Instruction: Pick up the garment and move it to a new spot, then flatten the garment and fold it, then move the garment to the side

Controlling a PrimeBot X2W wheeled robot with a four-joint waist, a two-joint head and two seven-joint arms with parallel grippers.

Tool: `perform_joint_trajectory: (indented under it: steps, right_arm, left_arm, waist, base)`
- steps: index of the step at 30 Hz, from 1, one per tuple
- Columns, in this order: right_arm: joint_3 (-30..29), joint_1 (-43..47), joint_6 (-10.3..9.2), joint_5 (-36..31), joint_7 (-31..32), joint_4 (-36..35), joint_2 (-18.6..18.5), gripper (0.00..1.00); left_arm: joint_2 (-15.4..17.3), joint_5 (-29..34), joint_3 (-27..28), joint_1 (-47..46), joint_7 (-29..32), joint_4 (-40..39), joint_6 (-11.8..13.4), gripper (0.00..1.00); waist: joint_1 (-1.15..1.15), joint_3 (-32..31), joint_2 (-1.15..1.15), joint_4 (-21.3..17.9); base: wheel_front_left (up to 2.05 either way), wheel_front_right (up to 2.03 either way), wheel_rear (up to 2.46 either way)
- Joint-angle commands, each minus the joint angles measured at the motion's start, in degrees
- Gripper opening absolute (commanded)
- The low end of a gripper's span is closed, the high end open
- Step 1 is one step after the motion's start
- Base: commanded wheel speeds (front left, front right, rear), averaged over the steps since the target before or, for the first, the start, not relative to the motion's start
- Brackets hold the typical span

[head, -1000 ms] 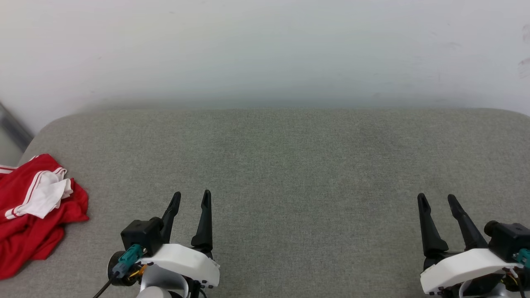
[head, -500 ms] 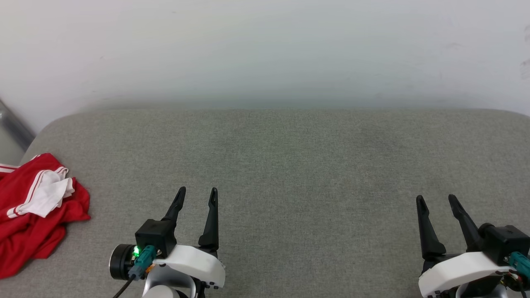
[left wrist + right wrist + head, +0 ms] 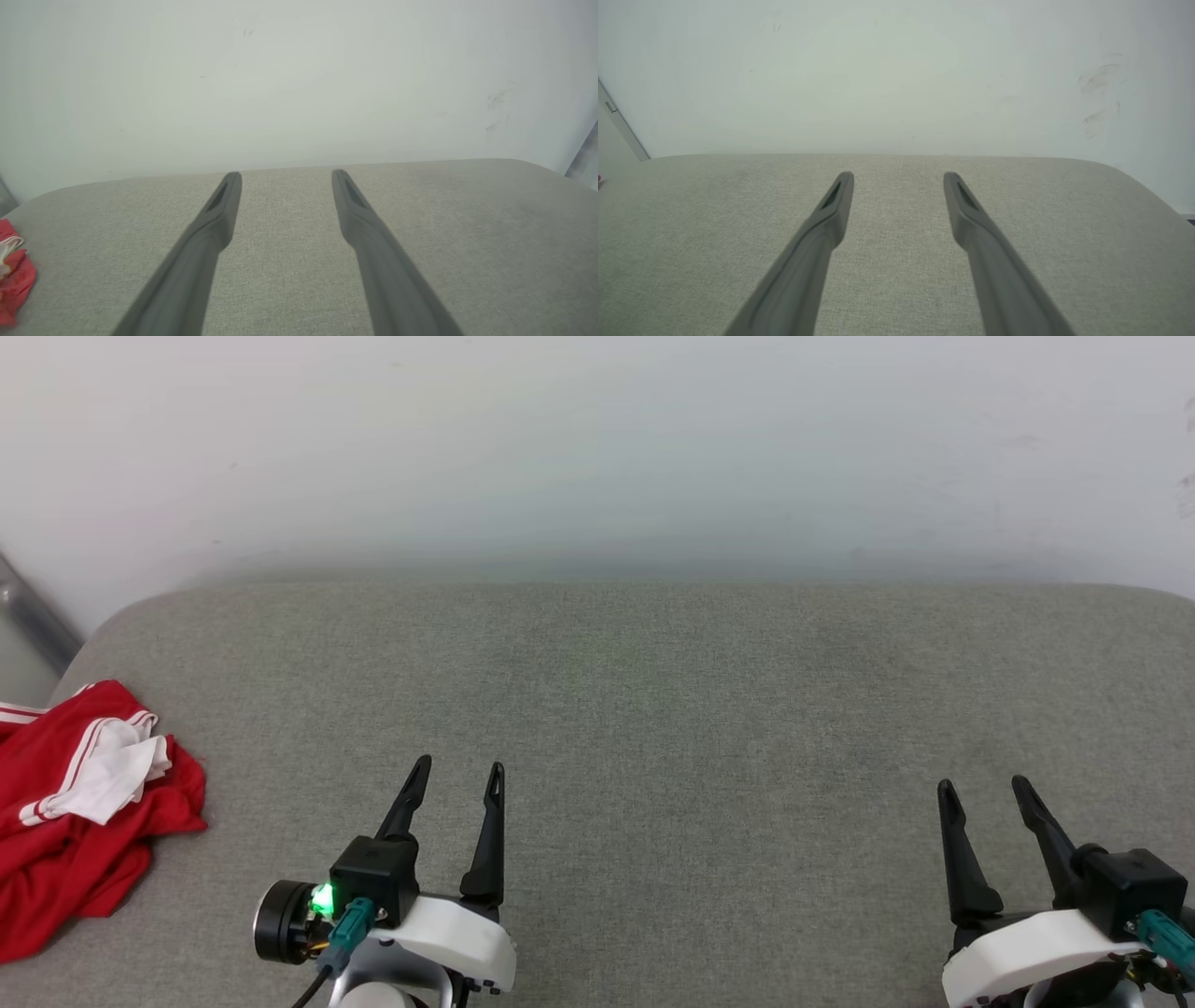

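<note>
The garment (image 3: pixel 70 821) lies crumpled at the far left edge of the grey padded surface (image 3: pixel 653 709), red with a white sleeve and striped trim on top. A corner of the garment (image 3: pixel 16 275) also shows at the left edge of the left wrist view. My left gripper (image 3: pixel 459 773) hovers open near the front edge, well to the right of the garment and apart from it. My right gripper (image 3: pixel 982 789) stands open at the lower right, with nothing between its fingers. In the wrist views the left gripper (image 3: pixel 286 176) and the right gripper (image 3: pixel 899 177) hold nothing.
A pale wall (image 3: pixel 597 448) rises right behind the padded surface. A grey metal post (image 3: pixel 33 616) leans at the far left beside the surface's rounded corner. The surface stretches wide between the garment and my right arm.
My left gripper has shifted a little to the right and forward, and a green light now shows on its wrist. The right gripper has barely moved. The garment lies as before.
</note>
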Motion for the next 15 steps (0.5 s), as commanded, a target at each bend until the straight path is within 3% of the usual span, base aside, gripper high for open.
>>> perform_joint_trajectory:
  steps: [1, 15]
  right_arm:
    - [0.0, 0.4, 0.0, -0.8, -0.4, -0.1, 0.2, 1.0]
    - [0.1, 0.6, 0.0, -4.6, -1.9, 0.4, 0.2, 1.0]
  left_arm:
    - [-0.2, 1.0, 0.0, -0.5, -0.5, 0.1, 0.3, 1.0]
    - [-0.8, 4.3, -0.1, -0.7, -2.0, 2.2, 0.8, 1.0]
  waist:
    - [0.0, 0.0, 0.0, 0.0]
    - [0.0, -0.1, 0.0, 0.4]
  base:
    - [0.0, 0.0, 0.0]
    - [0.0, 0.0, 0.0]
